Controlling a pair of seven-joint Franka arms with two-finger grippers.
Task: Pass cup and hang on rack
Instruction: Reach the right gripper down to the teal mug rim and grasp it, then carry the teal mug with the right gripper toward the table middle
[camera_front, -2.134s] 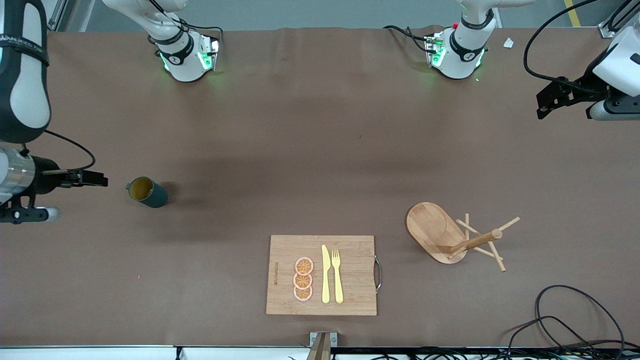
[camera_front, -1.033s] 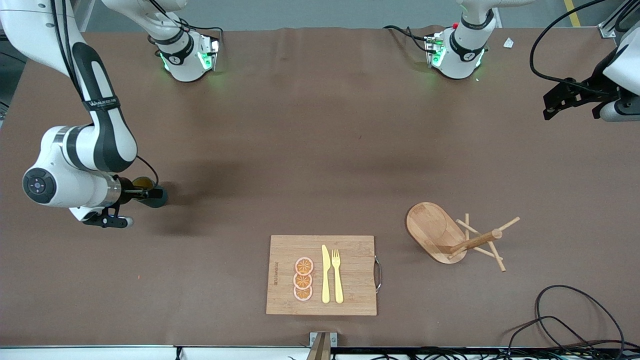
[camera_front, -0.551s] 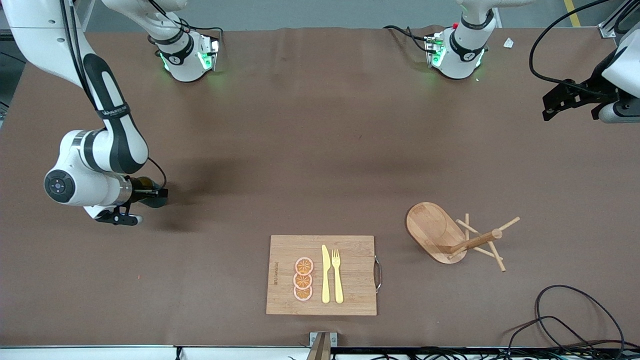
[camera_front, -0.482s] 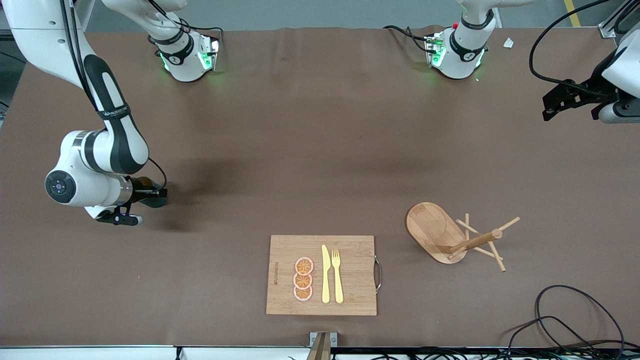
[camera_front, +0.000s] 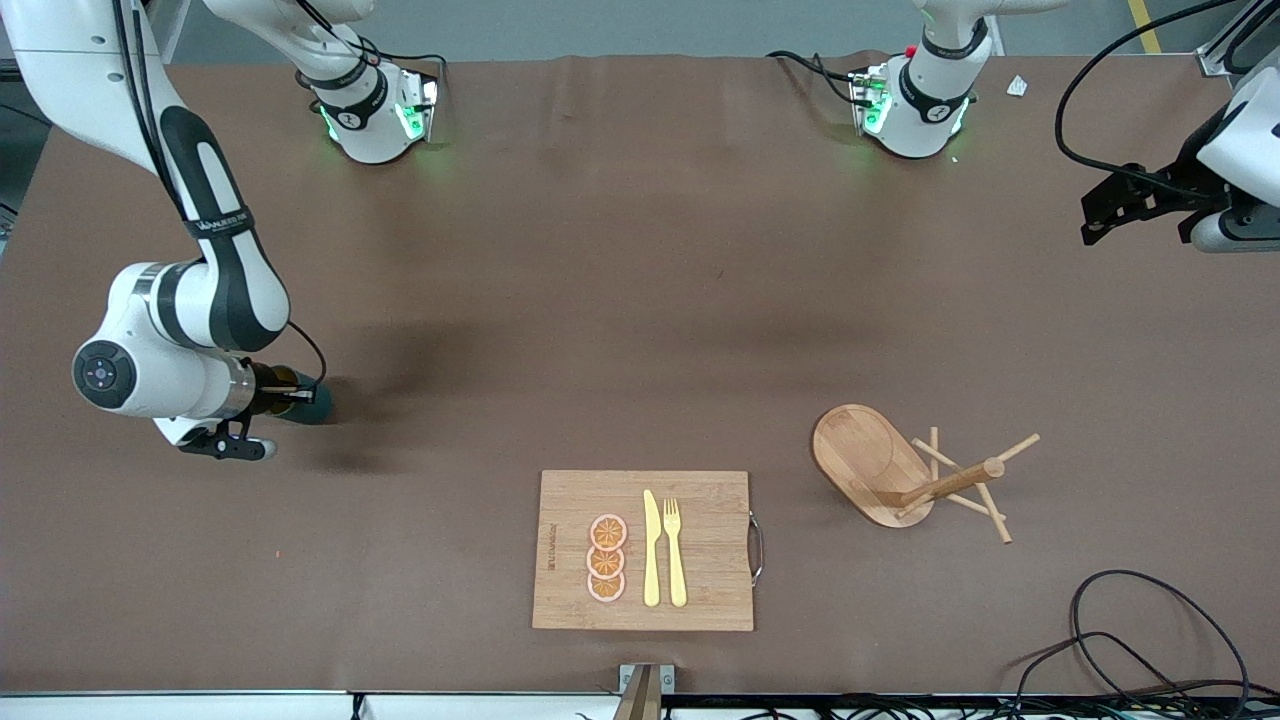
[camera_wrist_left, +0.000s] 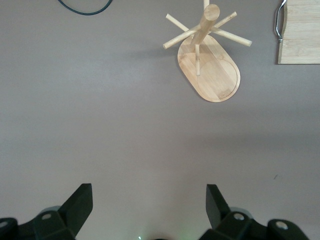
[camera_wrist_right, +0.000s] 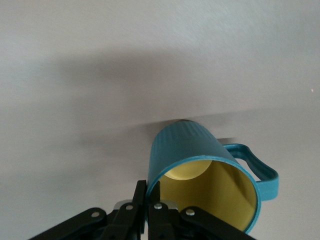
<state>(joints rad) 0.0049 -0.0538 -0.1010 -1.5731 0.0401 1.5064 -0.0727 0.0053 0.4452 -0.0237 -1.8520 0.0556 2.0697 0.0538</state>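
The brown worktop (camera_front: 640, 300) filled nearly the whole front view. At lower centre lay a wooden cutting board (camera_front: 643, 550) with three orange slices (camera_front: 607, 558), a yellow knife (camera_front: 651, 548) and a yellow fork (camera_front: 676, 550). To the lower right of the frame stood the rack (camera_front: 905, 470), its oval base, post and thin pegs bare; in the left wrist view it sat at the upper centre.

At the middle left edge of the front view, the right hand (camera_front: 285, 392) was low at the cup (camera_front: 308, 402), which stood upright on the worktop with its mouth facing up. In the right wrist view the fingers were pinched almost together on the cup's rim (camera_wrist_right: 152, 186), one inside the yellow interior and one outside the ribbed wall, the handle jutting out sideways.

At the upper right edge, the left hand (camera_front: 1105, 205) waited in the air, its fingers spread wide and holding nothing.

The step in hand looked like the pick-up, with the grip just made. Next would likely come a lift and a carry toward the frame's centre, the handle or body left free for the left hand to take.
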